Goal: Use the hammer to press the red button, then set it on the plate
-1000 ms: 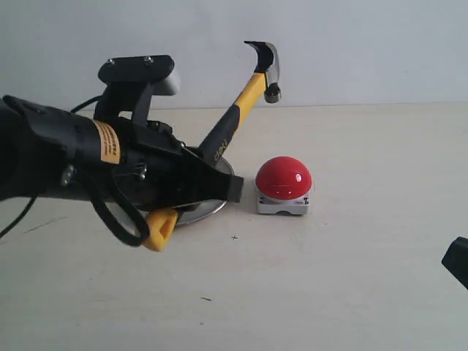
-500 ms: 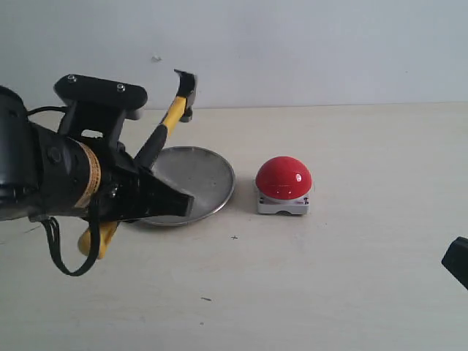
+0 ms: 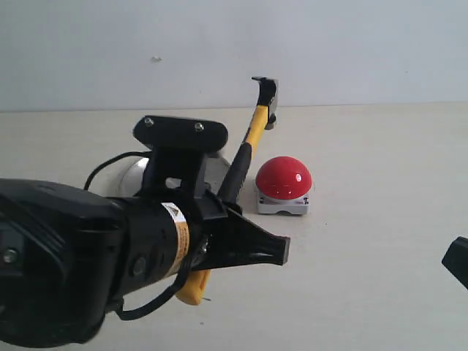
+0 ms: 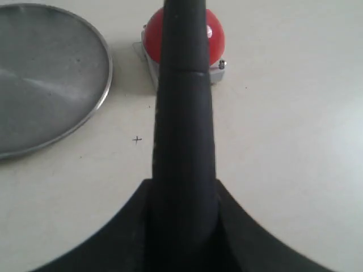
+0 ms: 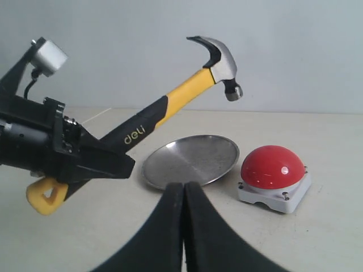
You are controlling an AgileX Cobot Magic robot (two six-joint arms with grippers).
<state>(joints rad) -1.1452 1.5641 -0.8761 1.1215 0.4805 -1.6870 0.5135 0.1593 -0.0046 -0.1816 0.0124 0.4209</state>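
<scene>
My left gripper (image 3: 234,227) is shut on the black grip of the hammer (image 3: 245,150), which slants up to its dark metal head (image 3: 265,89); the yellow end (image 3: 191,291) sticks out below. The head hangs in the air, apart from the red button (image 3: 284,178). In the left wrist view the handle (image 4: 184,107) runs straight across the red button (image 4: 214,39), with the plate (image 4: 45,79) beside it. The arm hides most of the silver plate (image 3: 214,162). My right gripper (image 5: 184,188) is shut and empty, well above the table, facing the plate (image 5: 193,158), button (image 5: 272,167) and hammer (image 5: 170,107).
The bulky left arm (image 3: 80,270) fills the near left of the exterior view. A corner of the right gripper (image 3: 457,262) shows at the right edge. A pale wall (image 3: 329,44) closes off the back of the beige table (image 3: 365,292).
The left arm swung left over the plate with the hammer, then came back right and nearer the camera. The hammer head now stands above and behind the button.
</scene>
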